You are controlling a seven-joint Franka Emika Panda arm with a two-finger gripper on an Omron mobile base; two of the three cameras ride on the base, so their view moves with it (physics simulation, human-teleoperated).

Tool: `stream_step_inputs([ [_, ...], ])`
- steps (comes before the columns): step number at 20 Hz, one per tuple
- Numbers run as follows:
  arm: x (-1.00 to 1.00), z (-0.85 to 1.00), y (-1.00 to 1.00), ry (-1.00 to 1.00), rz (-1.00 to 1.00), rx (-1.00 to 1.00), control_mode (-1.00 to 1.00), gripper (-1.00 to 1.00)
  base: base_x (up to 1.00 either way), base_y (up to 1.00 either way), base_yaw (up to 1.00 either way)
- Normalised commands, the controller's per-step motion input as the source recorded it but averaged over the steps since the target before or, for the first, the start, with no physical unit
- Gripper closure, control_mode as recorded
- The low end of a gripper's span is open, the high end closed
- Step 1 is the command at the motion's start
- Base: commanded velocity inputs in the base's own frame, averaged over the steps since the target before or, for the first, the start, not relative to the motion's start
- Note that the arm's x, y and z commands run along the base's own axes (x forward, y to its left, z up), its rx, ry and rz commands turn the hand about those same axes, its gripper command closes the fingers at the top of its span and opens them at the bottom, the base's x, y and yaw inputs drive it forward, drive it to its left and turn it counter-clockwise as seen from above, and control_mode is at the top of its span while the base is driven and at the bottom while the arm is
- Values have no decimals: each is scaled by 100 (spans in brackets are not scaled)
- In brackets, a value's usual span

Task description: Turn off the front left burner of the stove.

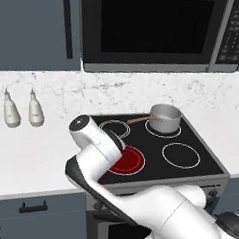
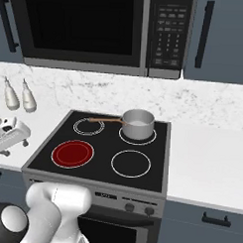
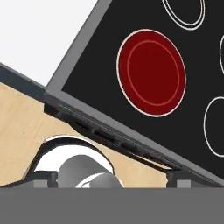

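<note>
One zone, the front left burner (image 2: 72, 154), glowed red on the stove (image 2: 157, 159); I couldn't tell the gripper's spread.

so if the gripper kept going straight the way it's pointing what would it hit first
Most likely the stove, near its front left edge beside the glowing front left burner, which sits just off centre in the hand view. Depth is unclear, and the jaws' tips barely show at the bottom.

A steel saucepan (image 2: 137, 125) (wooden handle), two white bottles (image 1: 23, 110), a microwave (image 1: 157, 31).
</note>
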Motion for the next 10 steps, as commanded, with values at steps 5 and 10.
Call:
stream_step_inputs([
  [5,-36,-97,92,22,29,-19,-100,-100,0,0,0],
  [10,0,-91,22,13,18,-21,-100,-100,0,0,0],
])
